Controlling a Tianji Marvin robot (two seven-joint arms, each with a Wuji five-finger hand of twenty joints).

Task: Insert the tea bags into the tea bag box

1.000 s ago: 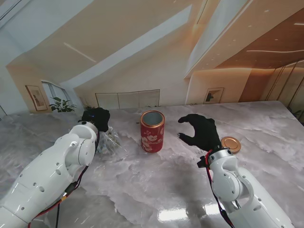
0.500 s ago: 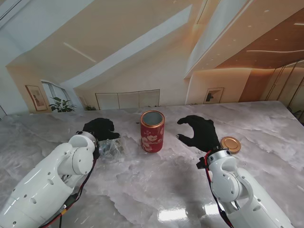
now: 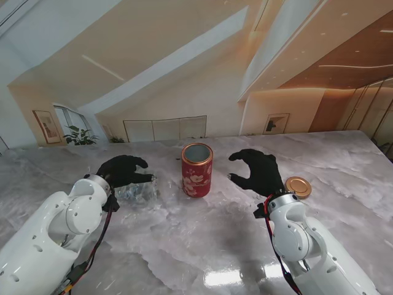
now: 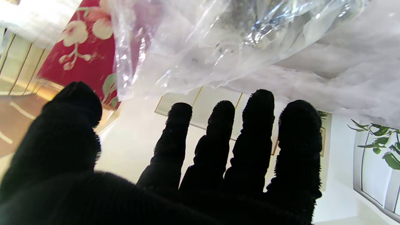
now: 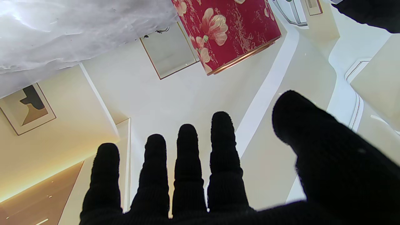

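Grey-veined marble tabletop (image 3: pixel 202 239), glossy, with ceiling lights reflecting near the edge closest to me.

Tea bag box (image 3: pixel 196 169): red cylindrical tin with a flower print and copper rim, standing upright around mid-width toward the far edge. Long axis vertical, open mouth pointing up. Inside looks grey; can't tell if anything is in it. Same tin shows in the left wrist view (image 4: pixel 82 59) and the right wrist view (image 5: pixel 228 31).

Lid (image 3: pixel 298 186): copper disc lying flat on the tabletop, right of the tin and well apart from it, just beside the right hand.

Clear plastic bag (image 3: pixel 136 192): crumpled, lying left of the tin, near it but not touching. No clear long axis. Contents too blurred to make out from the stand; the left wrist view (image 4: pixel 225 43) shows only creased film with dark specks.

Left hand (image 3: pixel 123 170): black glove, fingers (image 4: pixel 254 137) spread and lightly curled, over the far side of the bag. Holding nothing; contact with the film can't be confirmed.

Right hand (image 3: pixel 256 172): black glove, thumb and fingers (image 5: pixel 220 156) apart in a wide C facing the tin, a clear gap between them. Empty.
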